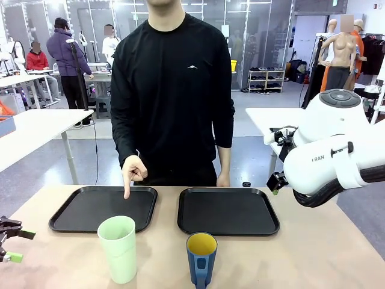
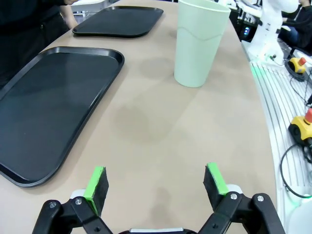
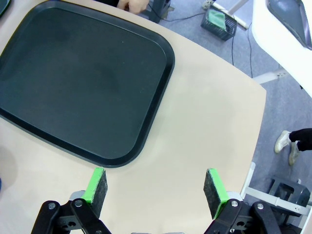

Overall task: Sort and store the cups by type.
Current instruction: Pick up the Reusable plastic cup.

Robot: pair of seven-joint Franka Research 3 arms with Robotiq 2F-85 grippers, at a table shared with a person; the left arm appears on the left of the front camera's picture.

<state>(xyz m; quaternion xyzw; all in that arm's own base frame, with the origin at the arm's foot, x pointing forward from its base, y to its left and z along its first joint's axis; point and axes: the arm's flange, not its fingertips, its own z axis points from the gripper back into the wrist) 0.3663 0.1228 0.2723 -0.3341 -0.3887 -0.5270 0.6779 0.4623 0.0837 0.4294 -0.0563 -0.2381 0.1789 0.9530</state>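
Note:
A tall mint-green tumbler stands upright on the table in front of the left black tray. To its right, in front of the right black tray, stands a dark blue mug with a yellow inside. My left gripper sits low at the table's left edge. In the left wrist view it is open and empty, with the tumbler farther ahead. My right gripper is open and empty above the table beside the right tray. Both trays are bare.
The person stands at the far side and points an index finger at the left tray's far rim. The other hand rests by the right tray. A small black thing lies on the floor beyond the far edge. My right arm hangs high on the right.

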